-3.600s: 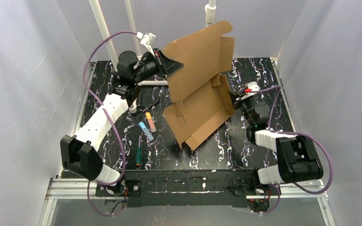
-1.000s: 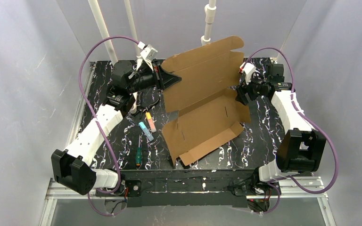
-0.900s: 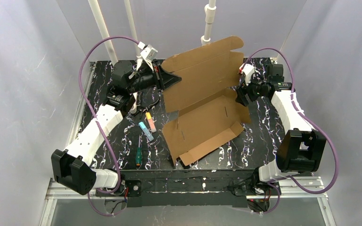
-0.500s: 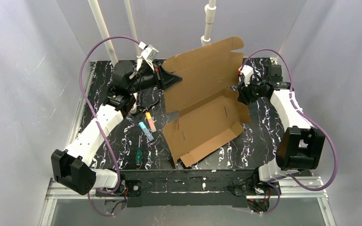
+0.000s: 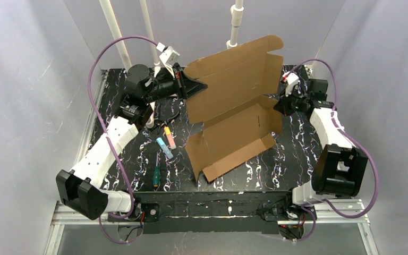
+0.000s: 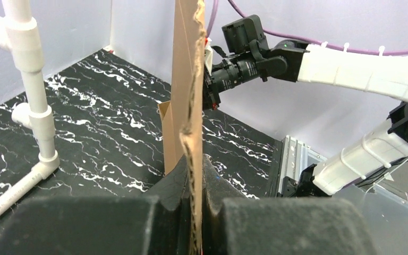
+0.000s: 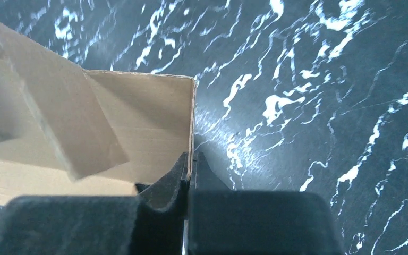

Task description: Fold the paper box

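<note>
Left gripper (image 6: 194, 178) and right gripper (image 7: 189, 166) each pinch an edge of the paper box (image 5: 228, 90), centre frame (probably light, stiff, crease-prone)

paper box (image 6: 187, 79) fully in view, small items (image 5: 168, 137) identifiable

Brown paper box (image 5: 228, 79), white-veined black table (image 5: 289, 156)

On table (image 5: 297, 159), paper box (image 5: 228, 114) sits centre, rear panel raised. Left edge sits in left gripper (image 5: 198, 85), right flap in right gripper (image 5: 277, 106). Left of it lie screwdriver (image 5: 155, 175) and markers (image 5: 164, 147).
</note>
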`<move>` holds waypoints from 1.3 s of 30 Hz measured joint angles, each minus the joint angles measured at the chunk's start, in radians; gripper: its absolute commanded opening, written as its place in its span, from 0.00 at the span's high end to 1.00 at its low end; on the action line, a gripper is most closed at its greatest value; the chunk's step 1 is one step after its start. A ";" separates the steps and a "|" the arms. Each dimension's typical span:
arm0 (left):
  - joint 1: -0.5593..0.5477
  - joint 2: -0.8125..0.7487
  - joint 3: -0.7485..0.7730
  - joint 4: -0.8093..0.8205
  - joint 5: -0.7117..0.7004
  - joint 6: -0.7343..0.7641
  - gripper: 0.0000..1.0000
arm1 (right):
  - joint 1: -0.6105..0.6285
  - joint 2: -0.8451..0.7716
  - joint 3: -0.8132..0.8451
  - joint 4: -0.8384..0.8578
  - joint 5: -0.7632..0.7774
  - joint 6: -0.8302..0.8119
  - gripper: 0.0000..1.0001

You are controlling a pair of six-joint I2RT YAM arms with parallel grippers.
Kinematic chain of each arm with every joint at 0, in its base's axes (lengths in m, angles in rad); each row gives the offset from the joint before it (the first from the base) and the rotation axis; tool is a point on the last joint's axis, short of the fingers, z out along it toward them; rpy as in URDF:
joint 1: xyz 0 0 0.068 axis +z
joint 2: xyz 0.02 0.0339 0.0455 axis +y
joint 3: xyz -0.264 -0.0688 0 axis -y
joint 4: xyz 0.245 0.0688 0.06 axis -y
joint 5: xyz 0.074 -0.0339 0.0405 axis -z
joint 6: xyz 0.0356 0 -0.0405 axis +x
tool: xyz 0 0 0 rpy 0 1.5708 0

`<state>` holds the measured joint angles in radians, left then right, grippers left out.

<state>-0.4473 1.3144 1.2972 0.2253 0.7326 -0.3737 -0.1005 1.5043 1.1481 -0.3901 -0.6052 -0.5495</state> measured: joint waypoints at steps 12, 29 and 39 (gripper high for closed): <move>-0.002 0.108 0.251 -0.144 0.014 0.145 1.00 | -0.043 -0.231 -0.352 0.690 -0.050 0.322 0.99; -0.008 0.150 0.243 -0.263 -0.039 0.311 1.00 | 0.085 -0.160 -0.505 1.028 0.087 0.356 0.99; -0.009 0.162 0.229 -0.309 -0.117 0.440 1.00 | 0.152 -0.053 -0.473 1.058 0.155 0.355 0.99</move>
<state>-0.4561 1.4761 1.5261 -0.0837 0.6159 0.0666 0.0517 1.4513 0.6754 0.6682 -0.4500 -0.1947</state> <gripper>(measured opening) 0.013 0.042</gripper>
